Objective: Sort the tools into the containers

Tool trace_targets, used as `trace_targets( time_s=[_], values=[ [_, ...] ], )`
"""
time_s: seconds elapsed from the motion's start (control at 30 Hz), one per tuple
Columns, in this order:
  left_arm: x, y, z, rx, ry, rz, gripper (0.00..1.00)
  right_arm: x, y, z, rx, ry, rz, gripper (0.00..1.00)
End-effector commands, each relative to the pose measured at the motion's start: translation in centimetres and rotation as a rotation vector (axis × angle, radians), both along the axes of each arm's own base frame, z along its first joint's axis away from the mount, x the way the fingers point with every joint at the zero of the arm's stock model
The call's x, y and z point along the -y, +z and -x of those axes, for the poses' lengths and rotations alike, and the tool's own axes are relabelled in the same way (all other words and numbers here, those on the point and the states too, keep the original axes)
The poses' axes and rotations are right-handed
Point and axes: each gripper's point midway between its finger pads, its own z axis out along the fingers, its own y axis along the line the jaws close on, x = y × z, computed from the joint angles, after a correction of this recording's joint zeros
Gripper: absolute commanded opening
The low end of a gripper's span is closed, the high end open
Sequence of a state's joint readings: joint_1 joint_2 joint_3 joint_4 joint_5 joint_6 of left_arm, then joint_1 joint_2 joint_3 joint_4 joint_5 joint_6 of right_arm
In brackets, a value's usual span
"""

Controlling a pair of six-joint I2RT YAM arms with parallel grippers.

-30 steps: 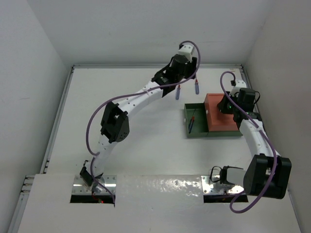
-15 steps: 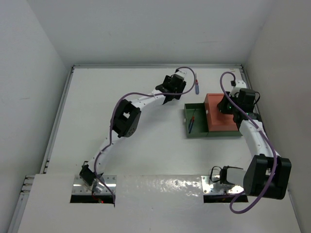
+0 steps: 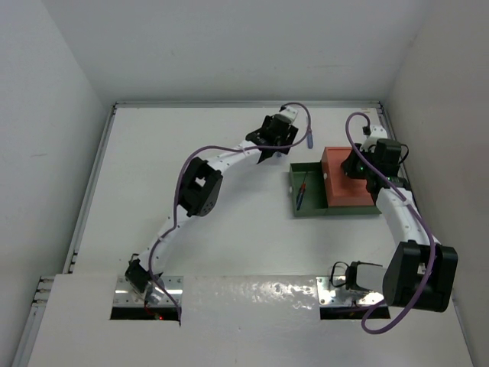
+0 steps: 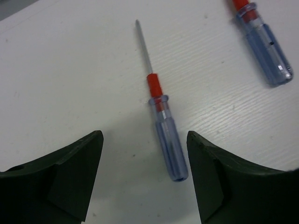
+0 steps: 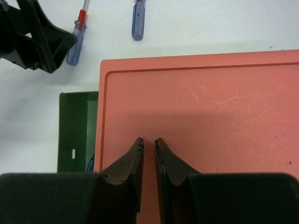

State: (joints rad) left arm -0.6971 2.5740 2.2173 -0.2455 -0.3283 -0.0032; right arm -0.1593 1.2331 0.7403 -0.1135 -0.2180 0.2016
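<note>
Grained white table bears a translucent-handled screwdriver under the wide-open, empty left gripper.

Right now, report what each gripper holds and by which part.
Nothing is held. The left gripper is open, straddling a screwdriver lying on the table without touching it; the right gripper is shut, empty, above the orange tray.

White tube links on left arm and right arm, joined by boxy black housings. Purple cables looping beside those housings. Left fingers dark, broad wedges; right fingers dark, tapering to thin tips.
</note>
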Motion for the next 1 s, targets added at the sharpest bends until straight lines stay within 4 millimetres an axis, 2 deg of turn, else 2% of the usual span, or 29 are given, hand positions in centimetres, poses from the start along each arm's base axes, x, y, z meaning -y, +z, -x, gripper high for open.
trace_targets(
  time_s=[0.0, 0.07, 0.23, 0.3, 0.33, 0.4, 0.43, 0.47, 0.5, 0.6, 0.63, 0.7, 0.73, 0.77, 0.8, 0.83, 0.87, 0.93, 0.97],
  values=[
    [4.3, 0.2, 0.9, 0.024, -0.122, 0.028, 0.70, -0.5, -8.7, 7.3, -0.397, -0.010, -0.019, 0.17],
    [3.5, -1.6, 1.0, -0.020, -0.099, 0.014, 0.69, -0.4, -8.8, 7.4, -0.403, -0.010, -0.017, 0.17],
    [1.2, -3.8, 0.6, -0.058, -0.022, -0.028, 0.64, -0.4, -9.0, 7.4, -0.411, -0.012, -0.016, 0.17],
    [0.4, -4.7, 0.9, -0.098, 0.003, -0.026, 0.54, -0.3, -9.1, 7.3, -0.414, -0.012, -0.017, 0.17],
    [0.1, -4.6, 1.0, -0.114, 0.004, -0.017, 0.46, -0.4, -9.3, 7.3, -0.419, -0.012, -0.020, 0.17],
    [0.3, -4.7, 1.4, -0.133, -0.010, -0.002, 0.33, -0.3, -9.2, 7.0, -0.414, -0.014, -0.021, 0.17],
    [0.3, -4.7, 1.5, -0.139, -0.005, 0.005, 0.10, -0.4, -9.2, 7.0, -0.415, -0.014, -0.022, 0.17],
    [0.2, -4.5, 1.5, -0.141, 0.000, 0.010, 0.00, -0.4, -9.2, 6.8, -0.416, -0.014, -0.026, 0.16],
    [0.4, -4.3, 1.4, -0.144, 0.000, 0.024, 0.00, -0.4, -9.2, 6.7, -0.416, -0.014, -0.028, 0.17],
    [0.5, -1.8, 0.8, -0.147, 0.015, 0.113, 0.00, -0.4, -9.0, 6.5, -0.418, -0.012, -0.028, 0.17],
    [0.2, 1.2, -0.2, -0.119, 0.047, 0.181, 0.00, -0.3, -8.9, 6.5, -0.418, -0.011, -0.023, 0.17],
    [0.1, 5.4, -1.1, -0.084, 0.051, 0.275, 0.00, -0.2, -8.8, 6.5, -0.417, -0.013, -0.016, 0.17],
    [-0.6, 9.9, -1.8, -0.039, 0.066, 0.354, 0.00, -0.2, -8.8, 6.5, -0.416, -0.014, -0.017, 0.17],
    [-0.7, 12.7, -1.9, -0.004, 0.058, 0.402, 0.00, -0.2, -8.9, 6.5, -0.416, -0.015, -0.018, 0.17],
    [-0.5, 13.6, -1.3, -0.011, 0.033, 0.428, 0.00, -0.2, -8.8, 6.4, -0.409, -0.020, -0.021, 0.16],
    [-0.7, 18.0, -0.2, 0.032, 0.005, 0.480, 0.00, -0.2, -8.7, 6.3, -0.408, -0.021, -0.022, 0.17],
    [-0.3, 19.5, 0.8, 0.035, -0.026, 0.506, 0.00, -0.3, -8.8, 6.3, -0.408, -0.021, -0.024, 0.17],
    [1.0, 21.0, 3.5, -0.038, -0.127, 0.543, 0.00, -0.3, -8.6, 6.1, -0.400, -0.026, -0.031, 0.17],
    [1.1, 20.2, 5.0, -0.103, -0.153, 0.531, 0.00, -0.3, -8.4, 5.9, -0.394, -0.028, -0.035, 0.16]
  ],
)
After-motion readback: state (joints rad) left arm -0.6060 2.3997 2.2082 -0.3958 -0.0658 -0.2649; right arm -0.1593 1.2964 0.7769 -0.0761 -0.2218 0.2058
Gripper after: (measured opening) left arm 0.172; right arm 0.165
